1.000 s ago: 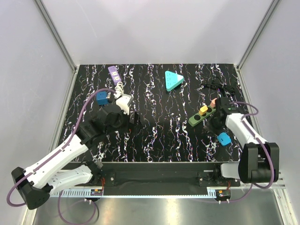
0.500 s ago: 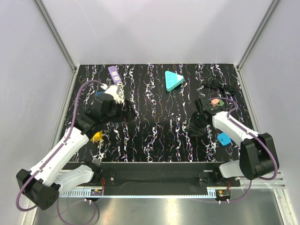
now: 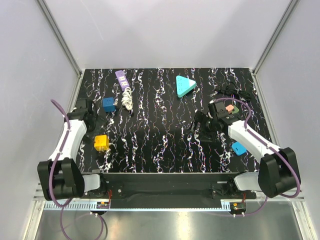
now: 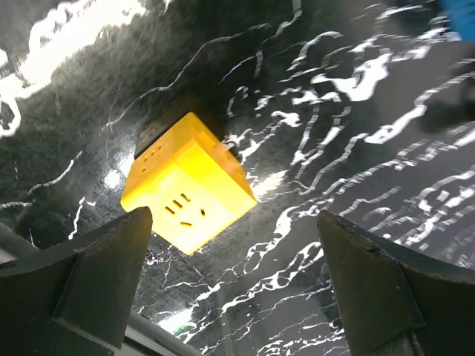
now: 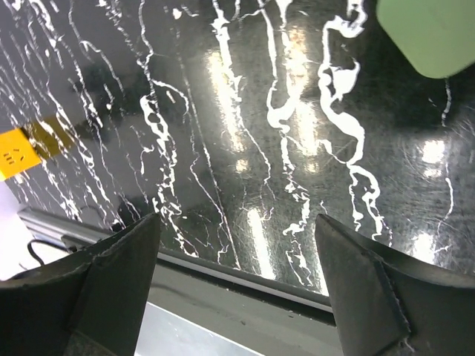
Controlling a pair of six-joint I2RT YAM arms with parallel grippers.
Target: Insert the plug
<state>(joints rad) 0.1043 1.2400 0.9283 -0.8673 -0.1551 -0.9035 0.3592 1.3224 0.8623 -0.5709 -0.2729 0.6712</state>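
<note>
A yellow cube socket [image 3: 101, 142] [image 4: 189, 182] lies on the black marbled table at the left. It sits just ahead of my left gripper [image 4: 237, 297] [image 3: 91, 120], which is open and empty. A blue plug block [image 3: 108, 104] beside a coiled white cable [image 3: 128, 97] lies behind it, and the cable runs to a purple strip [image 3: 121, 76]. My right gripper [image 5: 237, 289] [image 3: 200, 127] is open and empty over bare table near the front edge. A pink piece [image 3: 230, 107] shows beside the right wrist. The green power strip is hidden under that arm.
A teal triangle [image 3: 185, 85] lies at the back centre and a black cable [image 3: 231, 90] at the back right. A small blue piece [image 3: 239, 148] lies by the right arm. In the right wrist view, a pale green corner [image 5: 438, 33] shows at the top right.
The right gripper's jaws have opened wide, and its arm has swung left over the green strip. The left arm has drawn back to the table's left edge, uncovering the yellow cube.
</note>
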